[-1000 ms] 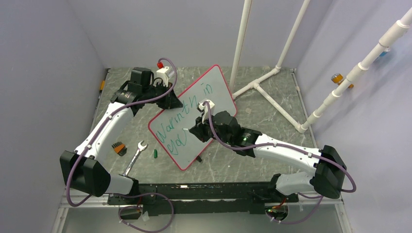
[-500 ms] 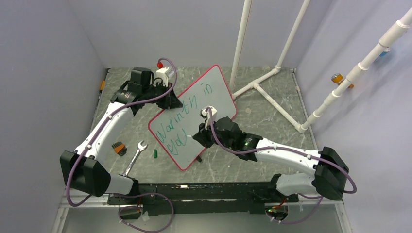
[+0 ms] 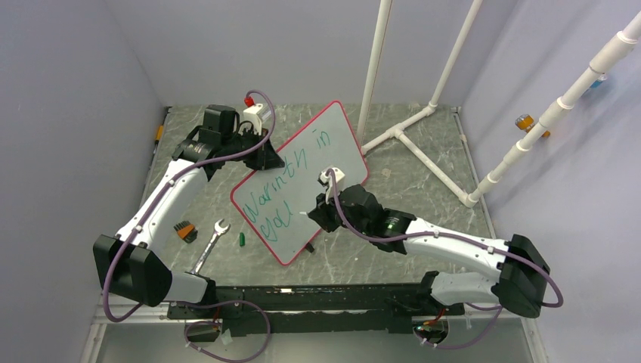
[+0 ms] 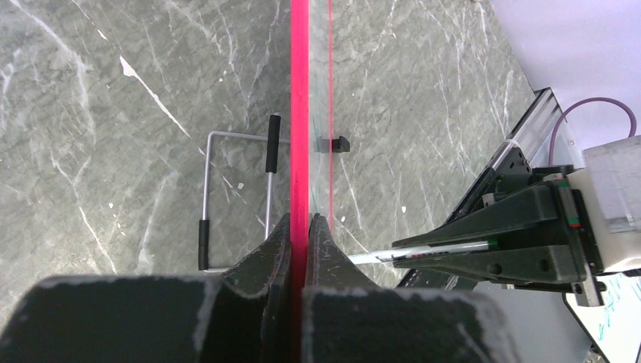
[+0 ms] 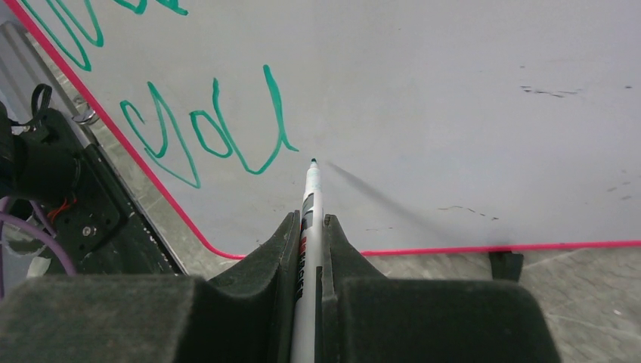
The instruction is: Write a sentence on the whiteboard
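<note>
whiteboard point(image 3: 302, 190) stands propped at a slant near the middle of the tabletop point(image 3: 423, 198), turned diagonally to the arms. the left end effector point(image 4: 300, 223) is clenched on its red rim at the far left edge, and in the left wrist view the two jaws pinch the rim from either side, steadying the board. the right end effector point(image 5: 310, 219) is closed around a marker point(image 5: 311, 189), whose barrel runs out between the jaws towards the board face. the sentence point(image 3: 283, 178) is in green and partly written: the upper line reads roughly "warmth in", and the lower line so far shows three letters that look like "you" point(image 5: 212, 132). the marker tip sits just to the right of the last stroke of that word. a gap shows between it and its shadow, so it is held off the board. judging from this, the first line is done and the second is only begun, since most of the lower half of the board to the right of the tip is bare. what is left seems to be the rest of the second line, with the left arm holding the board. a wrench point(image 3: 212, 243) and a small green cap point(image 3: 242, 239) lie on the tabletop near the board's lower left corner, apart from it.
</note>
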Controlling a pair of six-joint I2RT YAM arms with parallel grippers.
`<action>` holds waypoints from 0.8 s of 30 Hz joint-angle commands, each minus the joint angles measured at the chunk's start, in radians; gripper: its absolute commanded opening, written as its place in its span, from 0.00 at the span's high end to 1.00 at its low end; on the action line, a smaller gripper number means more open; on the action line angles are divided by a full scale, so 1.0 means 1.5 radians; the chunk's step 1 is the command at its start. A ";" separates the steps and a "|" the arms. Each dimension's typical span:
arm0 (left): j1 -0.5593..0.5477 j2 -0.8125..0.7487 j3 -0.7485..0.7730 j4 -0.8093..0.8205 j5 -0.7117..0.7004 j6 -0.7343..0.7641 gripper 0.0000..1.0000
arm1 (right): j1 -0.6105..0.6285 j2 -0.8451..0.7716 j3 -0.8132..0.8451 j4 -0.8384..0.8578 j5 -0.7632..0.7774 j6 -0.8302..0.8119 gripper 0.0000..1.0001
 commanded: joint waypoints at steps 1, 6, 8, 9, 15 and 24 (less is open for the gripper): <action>-0.008 0.005 -0.014 0.002 -0.075 0.080 1.00 | -0.003 -0.050 0.038 -0.032 0.036 -0.025 1.00; -0.008 0.005 -0.014 0.002 -0.075 0.080 1.00 | -0.003 -0.058 0.066 -0.043 0.039 -0.042 1.00; -0.008 0.005 -0.014 0.002 -0.076 0.080 1.00 | -0.003 -0.051 0.076 -0.040 0.039 -0.046 1.00; -0.008 0.006 -0.014 0.002 -0.076 0.080 1.00 | -0.003 -0.046 0.082 -0.040 0.037 -0.048 1.00; -0.009 0.003 -0.014 0.001 -0.080 0.082 1.00 | -0.004 -0.017 0.107 -0.033 0.022 -0.050 1.00; -0.009 0.003 -0.014 -0.001 -0.083 0.083 1.00 | -0.014 0.020 0.124 -0.018 0.004 -0.051 1.00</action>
